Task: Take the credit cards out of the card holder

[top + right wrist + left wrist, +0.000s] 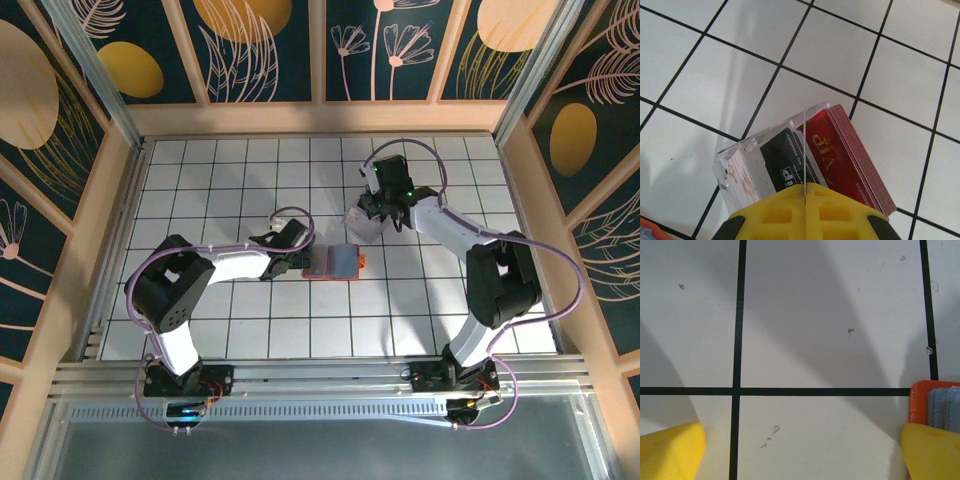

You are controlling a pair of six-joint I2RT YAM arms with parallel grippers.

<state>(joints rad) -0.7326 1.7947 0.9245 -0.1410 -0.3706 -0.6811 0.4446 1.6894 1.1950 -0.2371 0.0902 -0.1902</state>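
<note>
Card holder (337,263) lies open and flat on the white tiled table (250,330) between the two arms, its blue-grey inside facing up with the orange rim around it. The left gripper (303,257) sits low at the holder's left edge, jaws spread wide and empty. In the left wrist view its yellow fingertips (670,452) stand far apart at the bottom corners, with bare tile between them, and the right-hand tip is just beside the holder's orange corner (920,400).

The right gripper (372,222) is further back, above a clear box (358,224) that stands just behind the holder's right end. Its yellow fingers (775,215) are pressed together, and a thin card (804,150), seen edge-on, stands up out of the seam between them. Behind that card the clear box (735,175) holds a stack of red cards (840,155) marked "vip" and a black card (782,165), all tilted the same way. An orange corner of the holder (645,227) shows at the lower left of the right wrist view
</note>
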